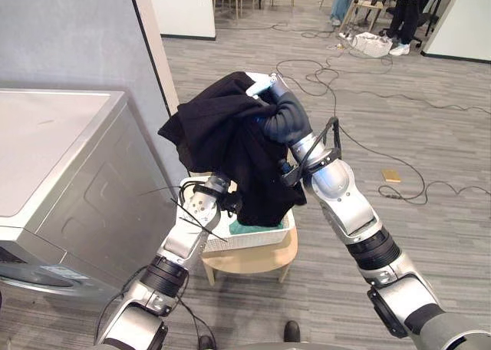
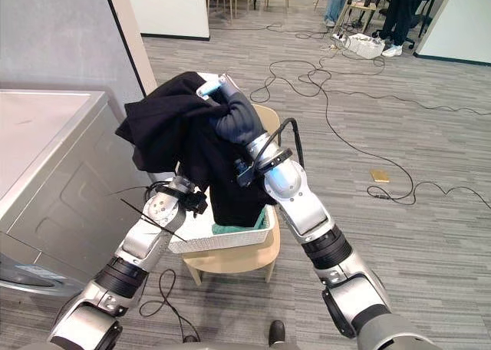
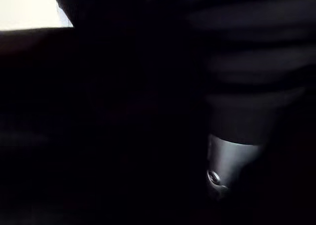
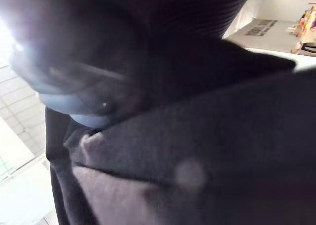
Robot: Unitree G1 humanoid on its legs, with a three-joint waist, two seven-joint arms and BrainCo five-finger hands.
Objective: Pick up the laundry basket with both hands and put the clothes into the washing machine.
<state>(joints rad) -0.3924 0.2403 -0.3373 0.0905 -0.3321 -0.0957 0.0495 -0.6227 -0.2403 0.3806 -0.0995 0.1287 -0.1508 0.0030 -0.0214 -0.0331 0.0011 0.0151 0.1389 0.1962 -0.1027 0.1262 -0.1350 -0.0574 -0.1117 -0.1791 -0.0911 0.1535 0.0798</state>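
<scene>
**Op:** Right hand (image 1: 278, 108) is up high, fingers clamped on the black garment (image 1: 222, 135). It hangs bunched over the laundry basket (image 1: 257, 239), and the lower end looks to reach down into it.

**Spotter:** Left hand?

**Op:** Left hand (image 2: 193, 201) is raised above the basket, tucked behind the cloth. Can't tell what its fingers are doing, its wrist cam is nearly all dark fabric.

**Spotter:** Where's the basket?

**Op:** It's sitting on the wooden stool (image 1: 253, 259), just beside the washing machine (image 1: 69, 173), w/ a teal cloth (image 1: 249, 229) inside. Not lifted.

**Spotter:** How'd you play it?

**Op:** IMO I raise the right hand till the hem clears the rim before I swing left, otherwise it could drag the basket off the stool. I'd swing slow, bc the cloth's floppy & will lag behind. I'd get the left hand out of the folds first, prob a snag risk. Can't see the machine's opening from here, so I'd confirm door pos before letting go.
</scene>
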